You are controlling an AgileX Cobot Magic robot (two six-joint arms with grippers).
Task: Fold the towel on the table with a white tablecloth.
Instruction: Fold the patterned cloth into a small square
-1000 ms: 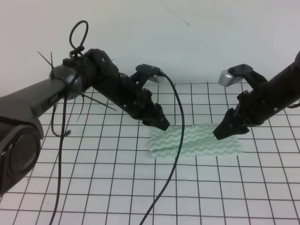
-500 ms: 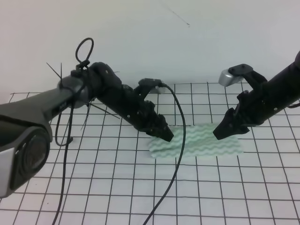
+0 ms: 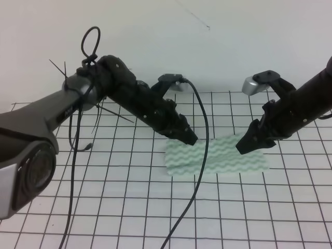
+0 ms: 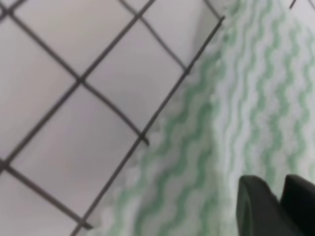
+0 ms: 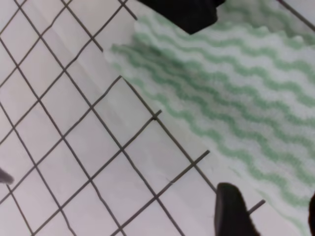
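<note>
The left gripper (image 3: 190,139) has swung rightward since a second ago and now hangs over the far left edge of the towel (image 3: 218,155), while the right gripper (image 3: 244,148) has not shifted from the towel's far right corner. The towel lies flat on the white tablecloth (image 3: 129,207), right of centre on the table. The left wrist view shows two fingertips (image 4: 256,206) nearly together; the right claw is open. Thin, limp and light, the cloth will likely sag and slide, so pinching its corners looks wisest.
</note>
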